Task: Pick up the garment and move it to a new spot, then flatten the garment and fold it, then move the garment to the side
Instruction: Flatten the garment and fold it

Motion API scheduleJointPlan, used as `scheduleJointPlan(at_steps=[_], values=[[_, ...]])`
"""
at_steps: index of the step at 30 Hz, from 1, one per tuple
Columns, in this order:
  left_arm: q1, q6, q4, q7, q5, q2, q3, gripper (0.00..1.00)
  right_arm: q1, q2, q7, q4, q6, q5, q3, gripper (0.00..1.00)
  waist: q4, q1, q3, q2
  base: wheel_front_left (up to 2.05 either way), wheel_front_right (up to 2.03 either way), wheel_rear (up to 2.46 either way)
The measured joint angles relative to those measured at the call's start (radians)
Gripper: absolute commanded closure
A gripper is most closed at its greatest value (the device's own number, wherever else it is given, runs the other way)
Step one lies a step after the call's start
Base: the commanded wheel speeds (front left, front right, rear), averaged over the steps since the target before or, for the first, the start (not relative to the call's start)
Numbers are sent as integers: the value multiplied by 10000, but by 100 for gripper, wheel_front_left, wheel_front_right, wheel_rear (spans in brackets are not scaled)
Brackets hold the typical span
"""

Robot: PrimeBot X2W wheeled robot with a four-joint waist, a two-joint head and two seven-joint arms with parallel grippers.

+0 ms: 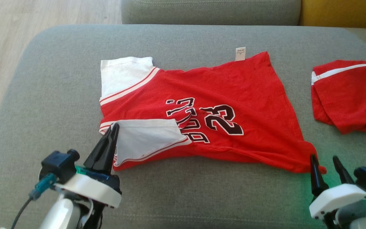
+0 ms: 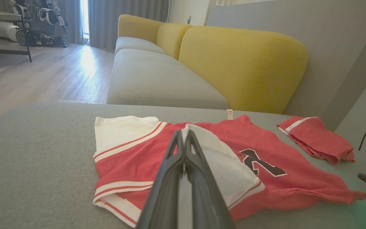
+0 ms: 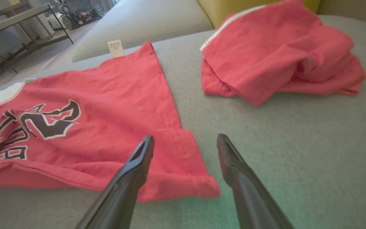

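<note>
Left gripper (image 1: 114, 126): jaws pressed fully together, tips at the corner of the white short sleeve (image 1: 145, 137) that's folded in over the shirt front. Can't tell if any fabric is pinched.

Garment = red basketball jersey with black "23" print (image 1: 233, 86), lying mostly flat in the middle of the grey fabric cushion (image 1: 59, 95), white label (image 1: 240, 53) sticking out at the far edge.

Right gripper (image 1: 323, 156): jaws wide, holding nothing, astride the jersey's near-right hem corner, one finger over red fabric, the other over bare cushion.

Far right: folded red garment with a white stripe (image 1: 351, 95), apart from the jersey.
</note>
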Motion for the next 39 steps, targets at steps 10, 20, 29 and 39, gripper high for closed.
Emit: scheduleJointPlan(at_steps=[10,20,29,39], values=[[318,0,-128,0,67,-13,-77,100,45,186,384,1262,0,-50,-976,0,-30,0,-217,0,0,0,0],[320,2,-169,0,100,-4,-138,100,-75,192,-67,2234,0,535,-623,0,-64,0,-311,0,0,0,0],[318,0,-190,0,100,4,-163,100,-457,194,-711,2174,0,924,-217,0,-40,0,-163,0,0,0,0],[238,0,-157,0,94,2,-215,100,-588,192,-550,2491,0,892,-291,0,94,0,78,0,0,0,0]])
